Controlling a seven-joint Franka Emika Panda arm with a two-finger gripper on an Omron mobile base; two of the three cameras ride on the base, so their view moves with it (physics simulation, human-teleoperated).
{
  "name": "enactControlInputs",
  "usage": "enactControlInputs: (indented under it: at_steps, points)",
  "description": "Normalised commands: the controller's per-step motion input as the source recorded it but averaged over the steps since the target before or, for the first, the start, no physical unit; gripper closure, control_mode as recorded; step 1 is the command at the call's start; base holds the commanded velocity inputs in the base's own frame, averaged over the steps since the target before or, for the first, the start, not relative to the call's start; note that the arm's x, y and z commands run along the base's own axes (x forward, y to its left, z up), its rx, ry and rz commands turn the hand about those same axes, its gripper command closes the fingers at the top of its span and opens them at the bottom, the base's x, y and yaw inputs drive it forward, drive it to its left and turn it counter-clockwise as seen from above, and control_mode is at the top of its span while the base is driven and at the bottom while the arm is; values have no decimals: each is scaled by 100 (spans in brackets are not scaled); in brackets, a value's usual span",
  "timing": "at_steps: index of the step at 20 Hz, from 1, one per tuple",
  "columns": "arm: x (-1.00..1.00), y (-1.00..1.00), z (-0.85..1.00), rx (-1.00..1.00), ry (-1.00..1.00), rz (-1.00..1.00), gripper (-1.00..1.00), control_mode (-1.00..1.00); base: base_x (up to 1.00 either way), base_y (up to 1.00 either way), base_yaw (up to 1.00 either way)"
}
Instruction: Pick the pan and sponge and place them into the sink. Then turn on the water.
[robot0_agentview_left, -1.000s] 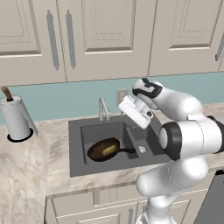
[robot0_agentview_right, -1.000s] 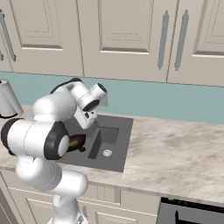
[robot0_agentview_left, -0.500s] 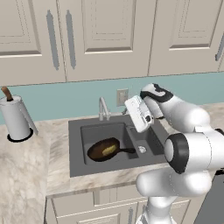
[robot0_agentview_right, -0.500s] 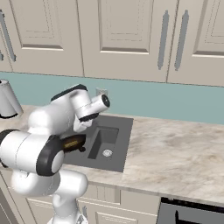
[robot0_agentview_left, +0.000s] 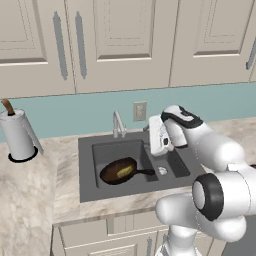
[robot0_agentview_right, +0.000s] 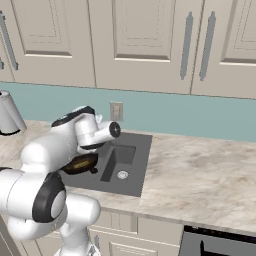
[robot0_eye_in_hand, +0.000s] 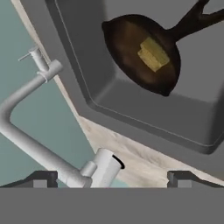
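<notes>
Pan (robot0_agentview_left: 119, 170) lies in the large basin of the sink (robot0_agentview_left: 86, 172), sponge (robot0_eye_in_hand: 153, 54) resting inside it on the pan floor; both placements look done, so the step in hand is judged to be the water. No stream shows at the spout. The tool (robot0_eye_in_hand: 111, 177) hangs over the back of the sink with its fingertips (robot0_eye_in_hand: 43, 178) spread wide and nothing between them. Just ahead of it, between the tips in the hand view, sits the faucet (robot0_eye_in_hand: 26, 140): the spout end closest, the pipe running away and bending, a thin lever (robot0_eye_in_hand: 27, 55) at the far end. To do this well, the tool would probably need to come in past the spout end and bear on the lever from one side, low and slow, so the push swings it rather than slipping off; which way it opens cannot be told. Beyond the tool, the pan handle (robot0_eye_in_hand: 192, 19) points away, well clear of the faucet. Around: wall outlet (robot0_agentview_left: 139, 111) behind the faucet, a pale canister (robot0_agentview_left: 18, 135) far to the tool's side on the worktop (robot0_agentview_left: 40, 200), cabinets (robot0_agentview_left: 125, 40) above. The faucet pipe itself is the likeliest snag.
</notes>
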Motion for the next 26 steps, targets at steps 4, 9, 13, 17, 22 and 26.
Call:
enactControlInputs:
  at_steps: [4, 9, 13, 17, 22, 26]
  points:
    - [0, -25, -3, 22, 1, -4, -100, -100, 0, 0, 0]
    - [4, -7, -2, 28, 0, -2, -100, -100, 0, 0, 0]
    - [5, 0, 0, 23, 0, -2, -100, -100, 0, 0, 0]
    - [-8, 1, -4, 11, 5, 0, -100, -100, 0, 0, 0]
    - [24, 0, -5, 16, 2, -1, -100, -100, 0, 0, 0]
    - [58, 13, 0, 16, 0, -22, -100, -100, 0, 0, 0]
